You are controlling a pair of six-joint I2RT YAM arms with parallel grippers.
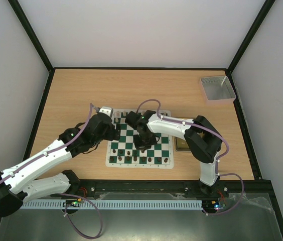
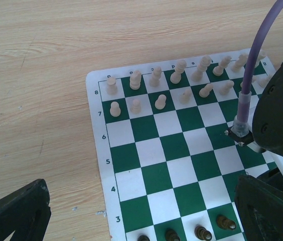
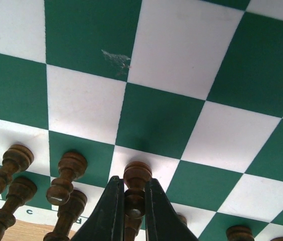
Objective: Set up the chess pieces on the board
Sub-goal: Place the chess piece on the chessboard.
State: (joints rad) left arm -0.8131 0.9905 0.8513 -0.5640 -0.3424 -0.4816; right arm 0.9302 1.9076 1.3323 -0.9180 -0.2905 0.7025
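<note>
The green-and-white board (image 1: 131, 143) lies mid-table. Cream chess pieces (image 2: 156, 78) fill its two far rows, some leaning. Dark brown chess pieces (image 1: 139, 159) line the near rows. My right gripper (image 3: 131, 203) is shut on a dark brown pawn (image 3: 137, 175), which stands with its base on a white square beside other dark pieces (image 3: 67, 175). From above, the right gripper (image 1: 142, 142) hangs over the board's near half. My left gripper (image 2: 141, 221) is open over the board's left side with bare table, squares and some dark pieces between its fingers (image 2: 16, 213). In the top view it (image 1: 113, 131) sits at the board's left edge.
A grey tray (image 1: 218, 89) stands at the back right. A yellowish tray (image 1: 180, 146) lies right of the board, mostly hidden under the right arm (image 1: 201, 140). That arm and its purple cable (image 2: 254, 65) fill the right of the left wrist view.
</note>
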